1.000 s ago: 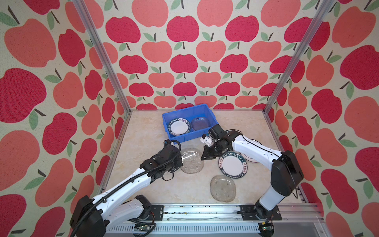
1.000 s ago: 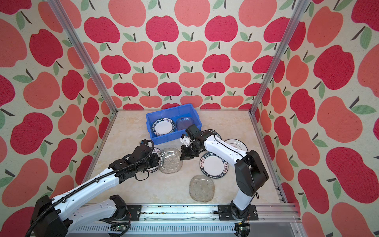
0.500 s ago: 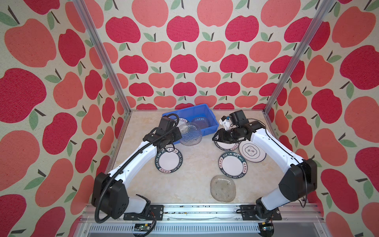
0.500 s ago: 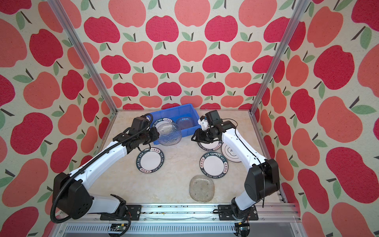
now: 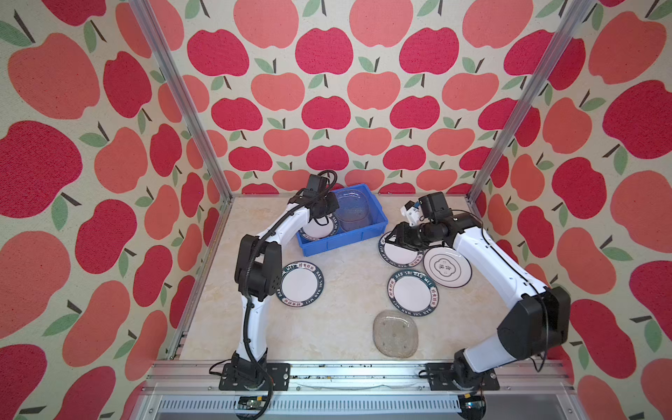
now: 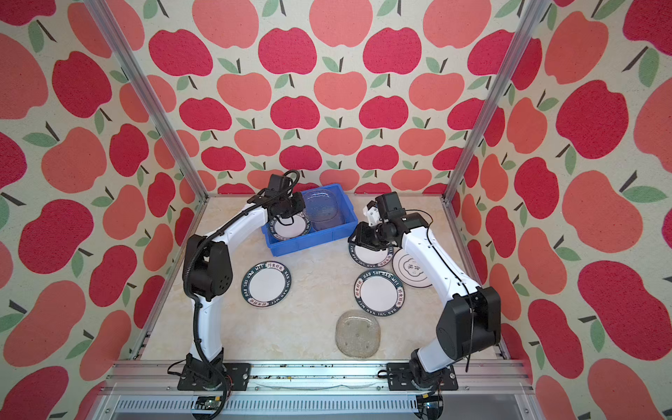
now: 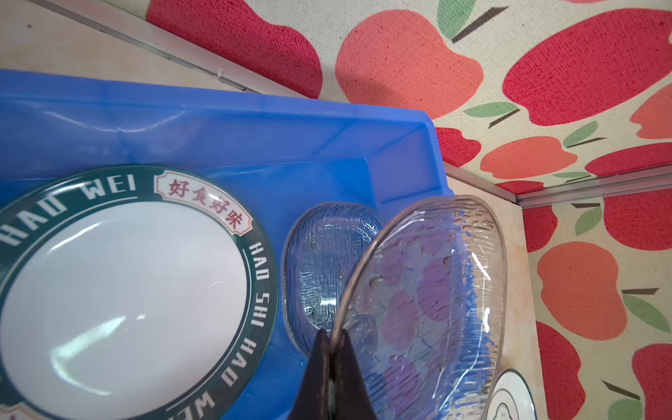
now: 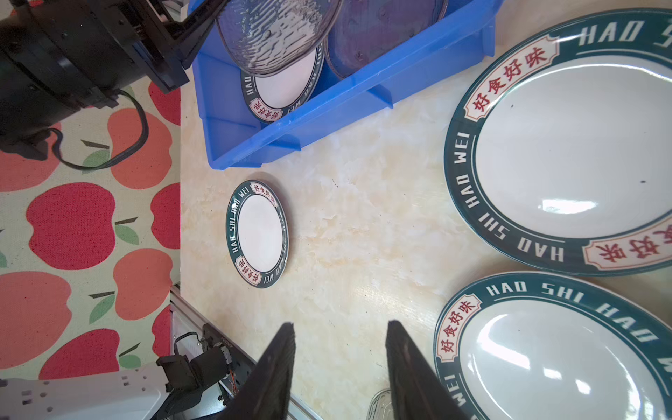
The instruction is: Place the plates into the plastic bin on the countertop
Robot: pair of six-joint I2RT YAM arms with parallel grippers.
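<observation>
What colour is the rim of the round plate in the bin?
Dark green with white lettering; the plate shows best in the left wrist view.

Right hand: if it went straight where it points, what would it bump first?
Probably bare countertop, just ahead of the right hand; the green-rimmed plate lies farther along. Depth is unclear.

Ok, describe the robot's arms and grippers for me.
The left arm and right arm are smooth white links with bulky black joints. A black cable runs along the left arm. The left gripper and right gripper each have two dark, tapered fingers.
</observation>
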